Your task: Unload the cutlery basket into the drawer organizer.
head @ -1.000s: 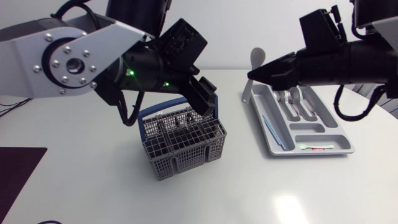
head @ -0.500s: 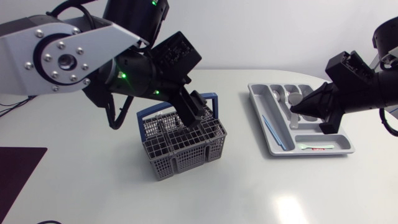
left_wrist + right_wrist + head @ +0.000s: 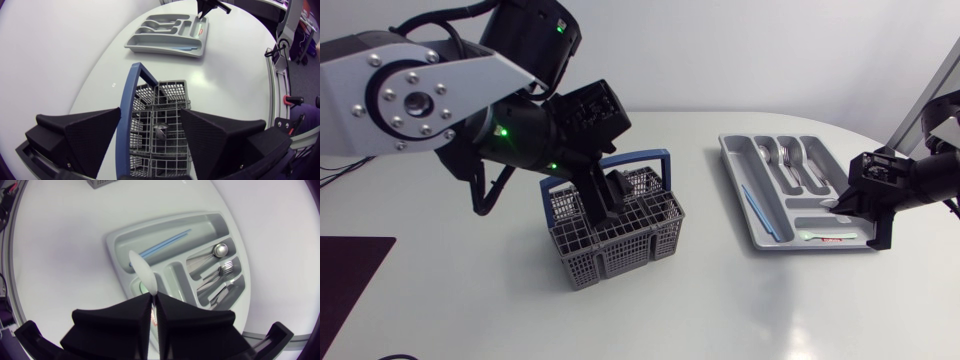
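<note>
left arm: coming in from the upper left of the frame and bending down toward the centre.
left gripper: gaping wide, pinching nothing, with one finger on either side of the blue handle and both tips dipping toward the mesh.
cutlery basket: sitting at the centre of the frame on the white table, with a rounded metal piece showing down in a cell under the spread fingers.
drawer organizer: lying at the right of the frame, well apart from the basket.
right gripper: hanging at the right edge of the frame over the organizer's lower right end, clamping the handle of a white spoon.
white spoon: sticking out ahead of the fingertips, bowl over the organizer beside the short cross compartment; not possible to tell whether touching it.
in the organizer: forks and spoons lying in the narrow compartments at its upper part, a blue stick lying in the long left compartment.
</note>
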`<state>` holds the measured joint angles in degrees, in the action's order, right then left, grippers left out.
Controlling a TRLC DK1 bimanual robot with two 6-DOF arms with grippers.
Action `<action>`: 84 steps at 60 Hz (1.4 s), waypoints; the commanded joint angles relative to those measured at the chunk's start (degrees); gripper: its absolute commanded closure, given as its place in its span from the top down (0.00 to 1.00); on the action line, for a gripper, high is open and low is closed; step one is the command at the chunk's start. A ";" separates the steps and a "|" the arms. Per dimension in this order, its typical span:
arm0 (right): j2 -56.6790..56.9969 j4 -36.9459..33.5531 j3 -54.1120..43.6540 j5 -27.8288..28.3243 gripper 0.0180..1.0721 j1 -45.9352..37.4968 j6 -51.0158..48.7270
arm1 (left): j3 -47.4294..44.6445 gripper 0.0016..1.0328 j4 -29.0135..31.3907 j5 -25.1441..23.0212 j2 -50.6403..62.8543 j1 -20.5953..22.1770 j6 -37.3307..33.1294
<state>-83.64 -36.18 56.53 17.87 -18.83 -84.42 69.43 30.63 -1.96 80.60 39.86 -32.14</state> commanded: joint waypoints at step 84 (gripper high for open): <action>6.20 13.51 -8.28 -2.84 0.83 6.44 1.01 | -4.57 0.94 4.44 -0.94 -2.02 3.30 -15.23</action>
<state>-80.16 -21.10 52.40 13.10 -12.78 -85.82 66.96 34.50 -3.75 79.11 41.43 -43.51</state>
